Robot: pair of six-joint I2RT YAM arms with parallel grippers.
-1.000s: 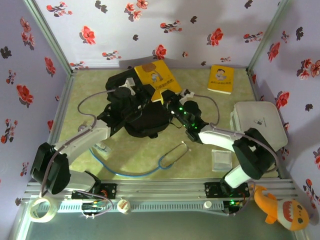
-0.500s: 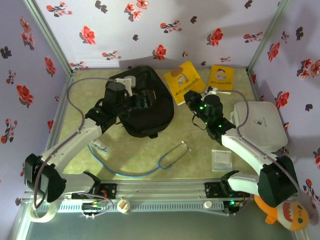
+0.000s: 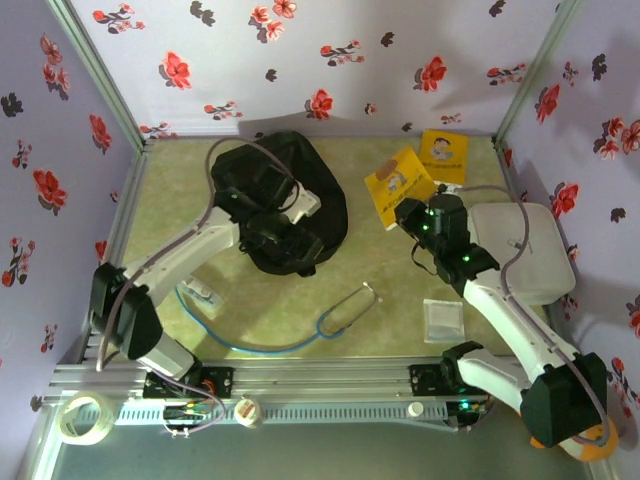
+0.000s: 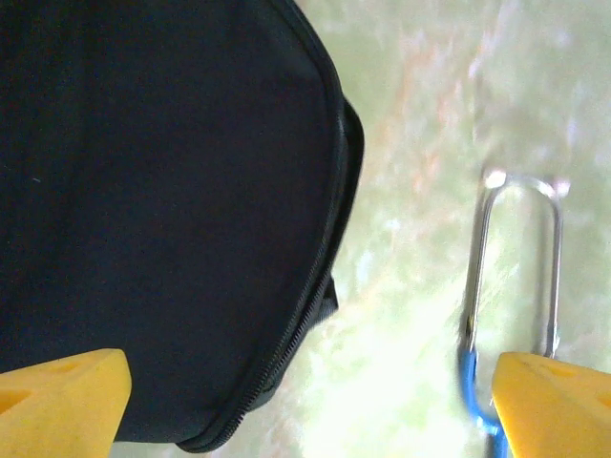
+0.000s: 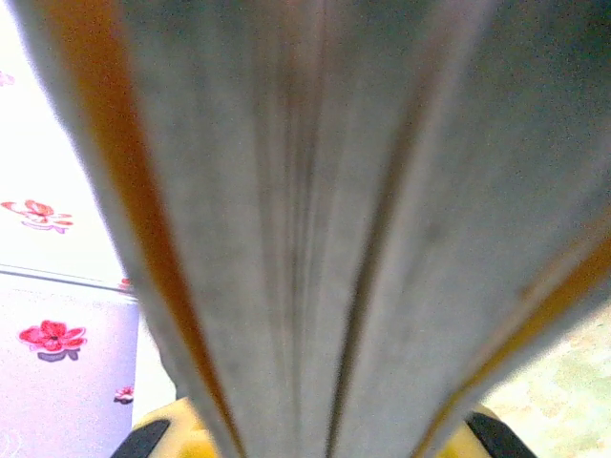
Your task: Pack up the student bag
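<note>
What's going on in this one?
The right fingers are clamped on a yellow book, held off to the right of the bag and not yet in it. The left fingers hover open over the bag's near edge, holding nothing. A second book and a stethoscope lie outside the bag, unpacked.

A white case (image 3: 525, 245) lies at the right edge of the table (image 3: 290, 305). A small clear packet (image 3: 443, 320) sits just nearer than it. A yellow book (image 3: 443, 157) lies beyond its far left corner, and a second yellow book (image 3: 398, 186) is tilted just left of the case. A blue-tubed stethoscope (image 3: 350, 303) lies well left of the case, and a tape roll (image 3: 80, 418) farther left still.
</note>
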